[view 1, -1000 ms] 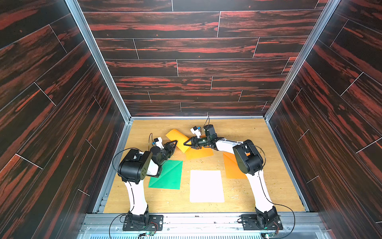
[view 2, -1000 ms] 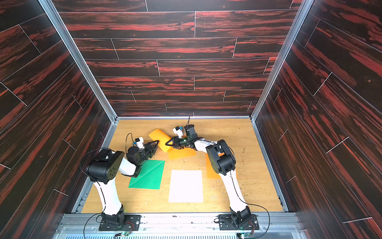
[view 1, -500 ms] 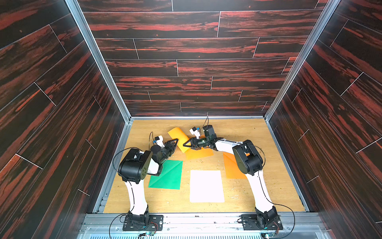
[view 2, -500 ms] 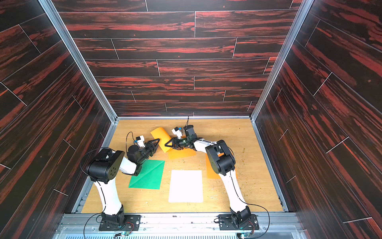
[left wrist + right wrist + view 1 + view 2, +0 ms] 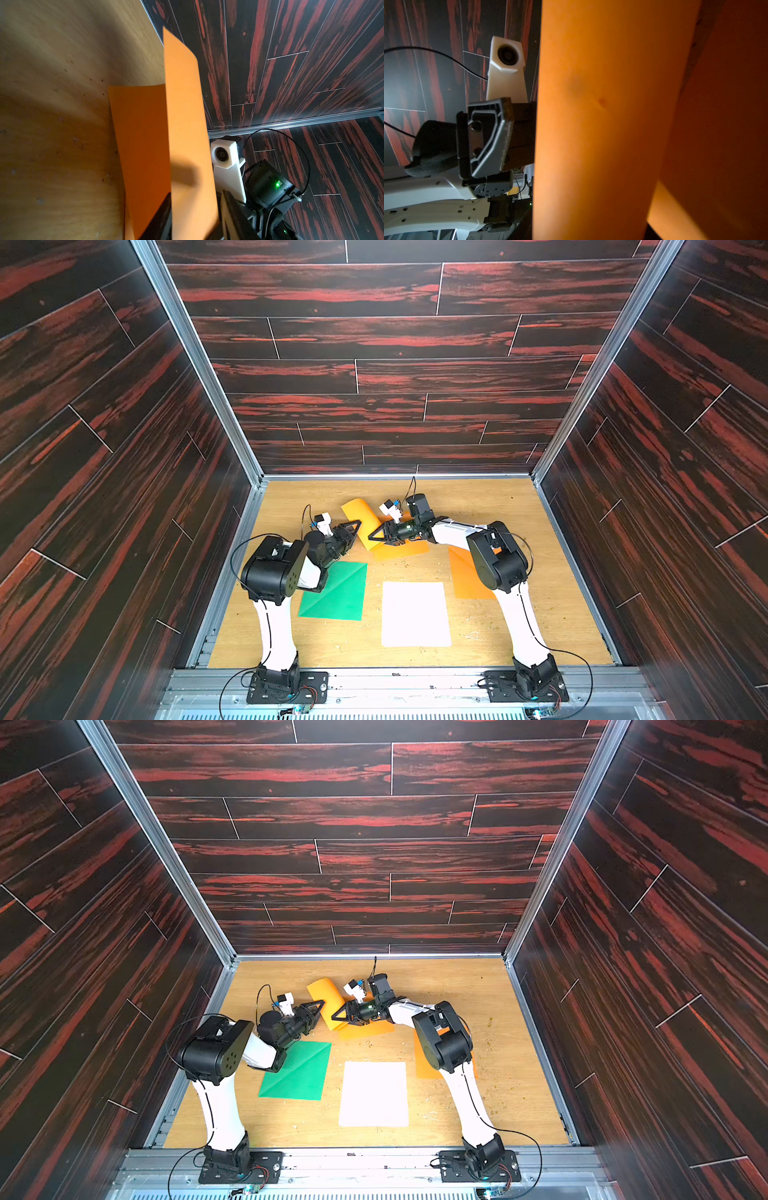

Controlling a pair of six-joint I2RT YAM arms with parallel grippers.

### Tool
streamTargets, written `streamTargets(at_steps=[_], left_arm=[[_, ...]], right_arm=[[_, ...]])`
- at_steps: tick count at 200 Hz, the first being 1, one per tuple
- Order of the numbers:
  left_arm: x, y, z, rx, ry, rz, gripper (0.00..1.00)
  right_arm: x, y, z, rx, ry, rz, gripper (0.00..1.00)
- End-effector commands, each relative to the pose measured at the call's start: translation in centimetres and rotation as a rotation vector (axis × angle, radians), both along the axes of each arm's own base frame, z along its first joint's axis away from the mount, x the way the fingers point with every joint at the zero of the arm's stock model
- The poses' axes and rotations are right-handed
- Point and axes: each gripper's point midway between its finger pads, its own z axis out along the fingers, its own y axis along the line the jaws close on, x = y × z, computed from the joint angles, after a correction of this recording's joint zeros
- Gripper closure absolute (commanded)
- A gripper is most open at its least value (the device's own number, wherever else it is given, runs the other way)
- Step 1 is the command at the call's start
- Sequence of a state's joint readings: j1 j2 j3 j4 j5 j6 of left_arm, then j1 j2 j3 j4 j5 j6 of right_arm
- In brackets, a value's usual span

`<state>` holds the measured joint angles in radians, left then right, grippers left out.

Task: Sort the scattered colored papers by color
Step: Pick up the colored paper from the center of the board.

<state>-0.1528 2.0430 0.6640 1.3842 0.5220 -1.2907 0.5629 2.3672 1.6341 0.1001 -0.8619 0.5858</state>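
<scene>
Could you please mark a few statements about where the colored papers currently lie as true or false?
1. A green paper lies flat in front of the left arm. True.
2. The white paper lies on top of the green one. False: they lie side by side, with bare table between them.
3. One orange paper curves upward between the left hand and the right hand. True.
4. Only one orange paper is in view. False: besides the upright one, a second orange paper lies flat below the right hand, and a third orange paper lies partly under the right arm.
</scene>
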Motion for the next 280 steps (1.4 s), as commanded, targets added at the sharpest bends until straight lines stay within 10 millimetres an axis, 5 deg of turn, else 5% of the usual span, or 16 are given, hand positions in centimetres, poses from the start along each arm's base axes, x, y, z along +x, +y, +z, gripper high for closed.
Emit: streamTargets(at_steps=[1, 114, 167, 225, 280], left_arm=[[0.1, -0.8, 1.4, 0.007, -0.064, -0.041, 0.61], [-0.7, -1.2, 0.4, 0.023, -0.049, -0.079, 1.00], [-0.6, -1.1, 1.0, 0.025, -0.064, -0.073, 1.00], [-0.9, -1.1, 4.8, 0.049, -0.112, -0.076, 1.00], [-2.2, -3.0, 9.2, 0.211, -0.119, -0.127, 1.00]], right_arm=[[-0.7, 0.2, 1.9, 0.011, -0.037, 0.047, 0.48], [-1.2, -0.1, 1.7, -0.023, -0.059, 0.073, 0.46], [-0.7, -0.7, 2.8, -0.057, -0.145, 0.049, 0.29], [2.0, -3.3, 10.1, -0.154, -0.444, -0.145, 0.06], [2.8, -9.8, 16.8, -0.330, -0.680, -0.438, 0.02]])
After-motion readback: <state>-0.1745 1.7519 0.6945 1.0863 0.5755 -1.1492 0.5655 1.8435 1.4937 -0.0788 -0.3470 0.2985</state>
